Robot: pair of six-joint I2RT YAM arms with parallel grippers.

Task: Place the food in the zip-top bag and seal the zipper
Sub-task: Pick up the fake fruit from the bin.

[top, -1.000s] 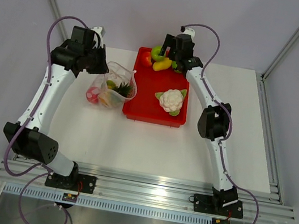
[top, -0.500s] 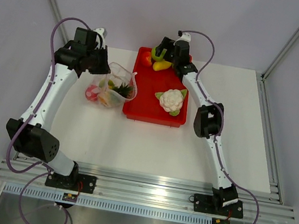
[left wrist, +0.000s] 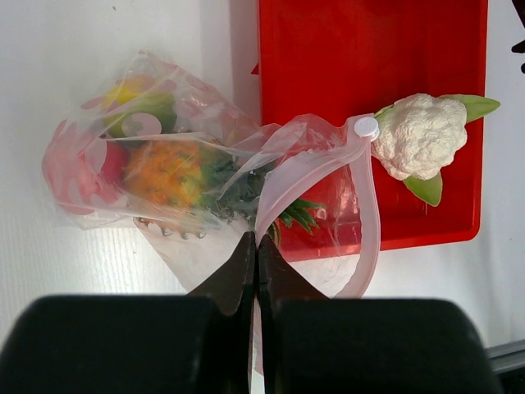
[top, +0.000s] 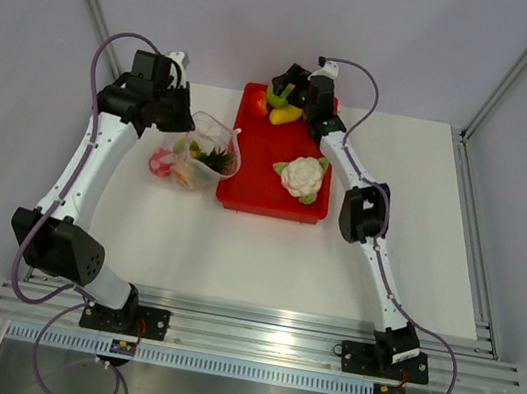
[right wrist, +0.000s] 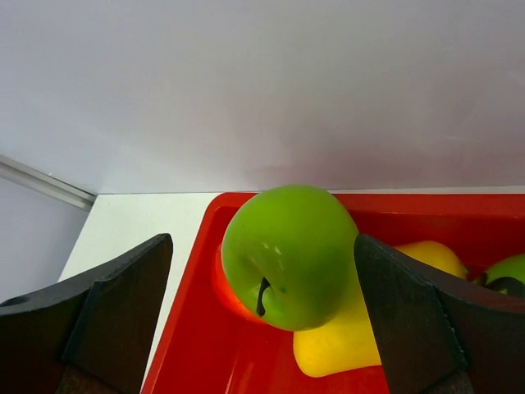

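Note:
The clear zip-top bag lies left of the red tray, with a pineapple and round fruits inside. My left gripper is shut on the bag's mouth edge and holds the pink zipper strip open in a loop; it also shows in the top view. My right gripper is open over the tray's far left corner. A green apple sits between its fingers, against the right finger, with a gap on the left. A yellow fruit and an orange-red fruit lie under the apple. The cauliflower lies in the tray.
The red tray stands mid-table, its left rim touching the bag. Another green fruit lies at the tray's far right. The white wall rises just behind the tray. The zipper's white slider hangs over the tray rim near the cauliflower.
My right gripper has moved left along the tray's far edge and now has the green apple between its open fingers. The left gripper and bag have barely shifted.

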